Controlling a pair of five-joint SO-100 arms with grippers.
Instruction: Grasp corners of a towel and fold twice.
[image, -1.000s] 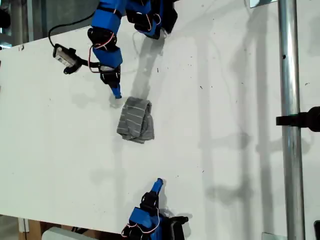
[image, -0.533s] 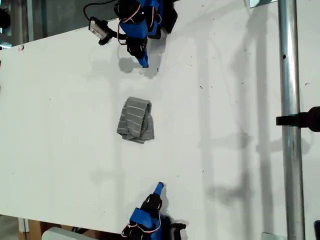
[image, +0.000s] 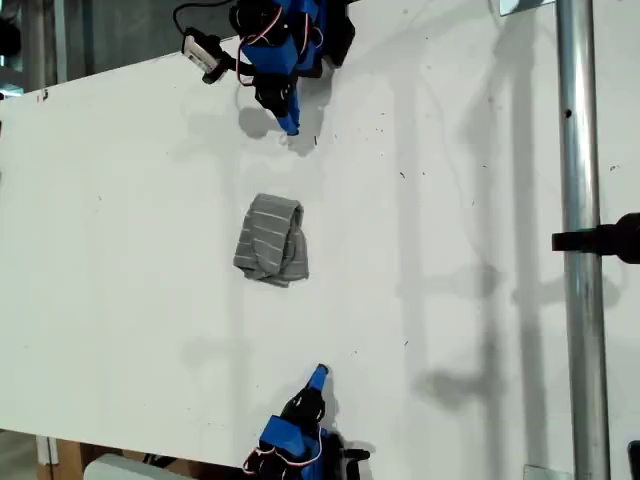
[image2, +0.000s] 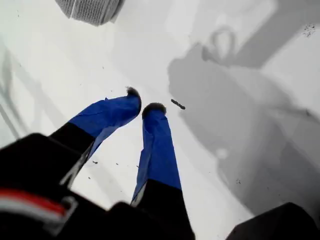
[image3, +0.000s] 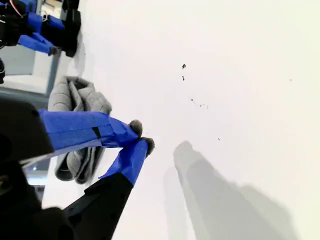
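The grey striped towel (image: 272, 240) lies bunched and folded into a small bundle in the middle of the white table (image: 450, 200); its corners are tucked in and cannot be told apart. My first gripper (image: 291, 127) is near the top of the exterior view, well apart from the towel, shut with nothing held. In the first wrist view its blue fingertips (image2: 142, 102) nearly meet and the towel (image2: 92, 7) shows far ahead. My second gripper (image: 319, 374) is near the bottom of the exterior view, shut and empty (image3: 141, 136), with the towel (image3: 75, 97) beyond it.
A vertical metal pole (image: 580, 240) with a black clamp (image: 605, 241) stands at the exterior view's right. The table's edge runs along the exterior view's upper left and bottom. Small dark specks (image: 403, 175) dot the table top.
My first arm has drawn back from beside the towel toward the top of the exterior view. My second gripper has pulled back slightly. The towel has not moved.
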